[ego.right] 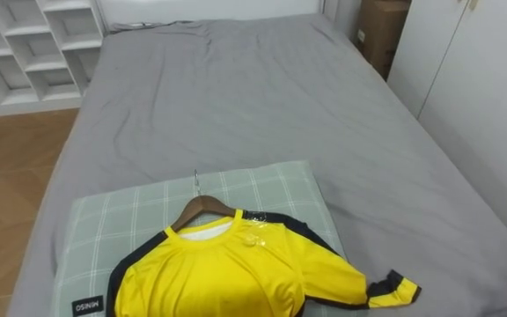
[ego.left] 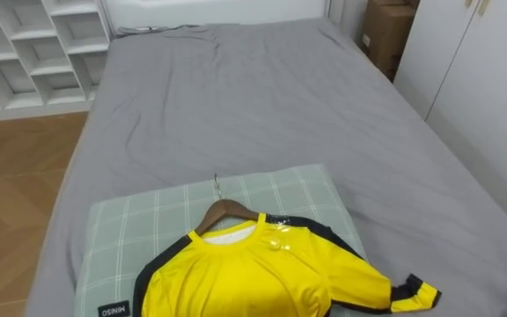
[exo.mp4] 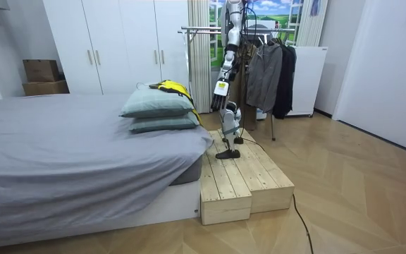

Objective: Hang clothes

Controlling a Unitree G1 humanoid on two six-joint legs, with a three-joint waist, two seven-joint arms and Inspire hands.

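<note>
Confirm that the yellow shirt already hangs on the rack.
No, the yellow shirt lies on its wooden hanger atop the checked pillow.

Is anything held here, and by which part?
Nothing is held. The yellow long-sleeved shirt on its wooden hanger lies on the green checked pillow; the left hand hangs apparently empty.

Seen side-on in the room view, the robot stands upright with its legs nearly straight, its front toward the room view's left. Its left arm, the one nearer the camera, hangs down from the shoulder and slants a little forward, the elbow barely bent. The left hand (exo.mp4: 220, 95) hangs at thigh height, too small to tell its state.
</note>
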